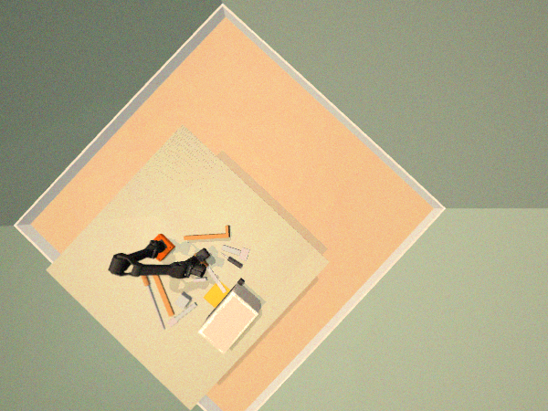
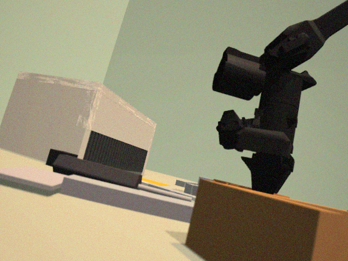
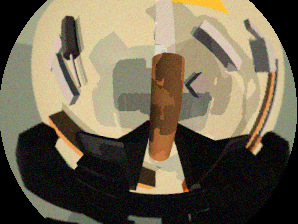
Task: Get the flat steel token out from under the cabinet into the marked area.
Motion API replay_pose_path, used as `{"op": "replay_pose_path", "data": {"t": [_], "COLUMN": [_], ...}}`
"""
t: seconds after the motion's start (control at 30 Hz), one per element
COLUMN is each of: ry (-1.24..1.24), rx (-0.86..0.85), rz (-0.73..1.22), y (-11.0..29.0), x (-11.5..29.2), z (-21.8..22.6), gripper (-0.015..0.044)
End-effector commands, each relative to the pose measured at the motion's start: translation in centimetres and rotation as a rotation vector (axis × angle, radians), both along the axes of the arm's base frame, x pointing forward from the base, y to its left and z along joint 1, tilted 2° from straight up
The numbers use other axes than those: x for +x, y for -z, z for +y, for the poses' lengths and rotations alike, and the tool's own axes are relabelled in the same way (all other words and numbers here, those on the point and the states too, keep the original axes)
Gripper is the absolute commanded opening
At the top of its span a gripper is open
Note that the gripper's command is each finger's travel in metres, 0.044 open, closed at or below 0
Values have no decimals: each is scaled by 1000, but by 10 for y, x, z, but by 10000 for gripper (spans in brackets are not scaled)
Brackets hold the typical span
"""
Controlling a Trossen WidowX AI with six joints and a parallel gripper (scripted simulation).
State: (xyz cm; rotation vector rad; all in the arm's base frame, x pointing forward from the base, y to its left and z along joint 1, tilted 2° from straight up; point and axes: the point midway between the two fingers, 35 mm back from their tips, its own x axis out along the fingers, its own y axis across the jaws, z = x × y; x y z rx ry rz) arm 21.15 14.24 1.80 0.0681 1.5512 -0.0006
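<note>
My gripper [image 1: 204, 255] [image 2: 265, 181] [image 3: 161, 124] is shut on a brown stick [image 3: 165, 106], which points out ahead of the fingers in the wrist view. It hangs low over the table, a short way from the white cabinet [image 1: 228, 321] [image 2: 58, 113]. The yellow marked area [image 1: 215, 296] [image 2: 155, 182] lies in front of the cabinet. The dark vent slots [image 2: 113, 153] show at the cabinet's foot. I see no token in any view. In the exterior view the stick is hidden behind an orange block.
An orange L-shaped tool [image 1: 207, 236] [image 2: 255, 220], a pale L-piece [image 1: 237, 251], a small dark bar [image 1: 234, 261], a pale stick [image 1: 216, 279], an orange stick [image 1: 163, 296], a thin grey rod [image 1: 156, 308] and pale pieces [image 1: 183, 311] lie around the arm.
</note>
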Motion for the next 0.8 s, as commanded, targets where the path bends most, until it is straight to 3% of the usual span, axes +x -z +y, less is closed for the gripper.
{"op": "replay_pose_path", "data": {"t": [0.0, 0.77], "ry": [4, 177], "rx": [0, 3], "rz": [0, 10], "y": [0, -2], "x": [0, 0], "z": [0, 0], "gripper": [0, 0]}}
